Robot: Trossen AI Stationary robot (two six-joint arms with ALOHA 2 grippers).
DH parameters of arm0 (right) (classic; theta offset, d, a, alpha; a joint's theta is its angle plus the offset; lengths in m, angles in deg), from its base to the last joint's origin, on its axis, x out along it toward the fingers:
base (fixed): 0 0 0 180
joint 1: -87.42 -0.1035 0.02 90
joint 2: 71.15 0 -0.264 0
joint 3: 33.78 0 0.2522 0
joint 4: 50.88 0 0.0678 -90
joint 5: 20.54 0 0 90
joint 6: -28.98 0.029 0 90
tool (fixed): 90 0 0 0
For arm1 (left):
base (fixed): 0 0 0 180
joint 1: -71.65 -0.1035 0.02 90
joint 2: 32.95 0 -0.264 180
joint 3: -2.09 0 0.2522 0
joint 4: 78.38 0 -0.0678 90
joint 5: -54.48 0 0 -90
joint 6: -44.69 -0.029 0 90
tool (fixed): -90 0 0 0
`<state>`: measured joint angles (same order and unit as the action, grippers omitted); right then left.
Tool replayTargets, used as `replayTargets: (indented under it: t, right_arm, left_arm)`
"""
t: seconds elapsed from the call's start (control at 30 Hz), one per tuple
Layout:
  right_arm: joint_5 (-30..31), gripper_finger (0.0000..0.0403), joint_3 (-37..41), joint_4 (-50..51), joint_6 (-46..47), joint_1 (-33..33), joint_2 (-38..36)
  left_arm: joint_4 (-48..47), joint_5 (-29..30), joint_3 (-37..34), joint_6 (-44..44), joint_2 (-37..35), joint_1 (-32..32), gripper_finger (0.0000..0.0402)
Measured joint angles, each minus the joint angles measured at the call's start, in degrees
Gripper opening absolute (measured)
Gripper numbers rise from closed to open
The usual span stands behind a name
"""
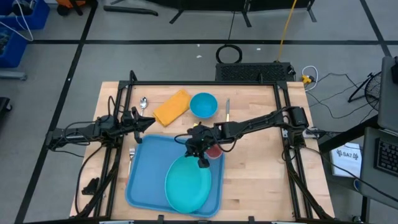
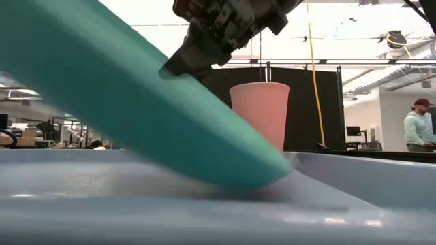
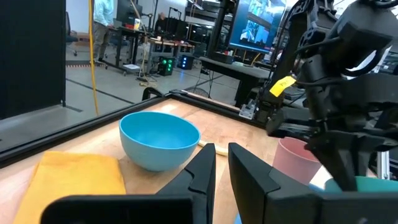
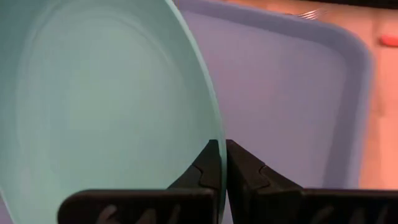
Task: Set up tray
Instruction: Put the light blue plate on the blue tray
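Note:
The light-blue tray [image 1: 146, 177] lies on the wooden table, toward its near left. A round teal plate [image 1: 188, 183] is over the tray's right half, tilted, with my right gripper [image 1: 202, 163] shut on its far rim. In the low view the plate [image 2: 122, 102] slopes down to the tray floor [image 2: 204, 211]. A pink cup [image 1: 215, 152] stands in the tray's far right corner, beside the right gripper. My left gripper [image 1: 146, 123] waits off the tray's far left corner, level, with a narrow gap between its fingers and nothing in it. My right gripper pinches the plate's rim [image 4: 214, 124] between its two fingers, one on the inner face and one on the underside. The fingers slant down from the table's far right. The held rim is raised, and the plate's low edge [image 2: 272, 178] rests on the tray floor.
A blue bowl [image 1: 203, 104], a yellow cloth [image 1: 171, 107], a spoon [image 1: 143, 102] and a knife [image 1: 227, 110] lie at the table's far side. A fork [image 1: 131, 155] lies along the tray's left rim. A person [image 2: 417, 126] stands in the room behind.

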<state>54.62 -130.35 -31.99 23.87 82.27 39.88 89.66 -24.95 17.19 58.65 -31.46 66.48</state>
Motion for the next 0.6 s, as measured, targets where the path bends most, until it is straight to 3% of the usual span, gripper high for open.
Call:
replayTargets:
  t: [0.33, 0.6]
  right_arm:
    - [-0.2, 0.0002, 0.1, -4.9, -1.5, -0.1, 1.5]
    - [0.0, 0.0041, 0.0, -8.6, -1.7, -0.1, 1.4]
  left_arm:
    - [0.0, 0.0, 0.0, 0.0, 0.0, 0.0, 0.0047]
    - [-0.2, 0.0, 0.0, 0.0, 0.0, 0.0, 0.0047]
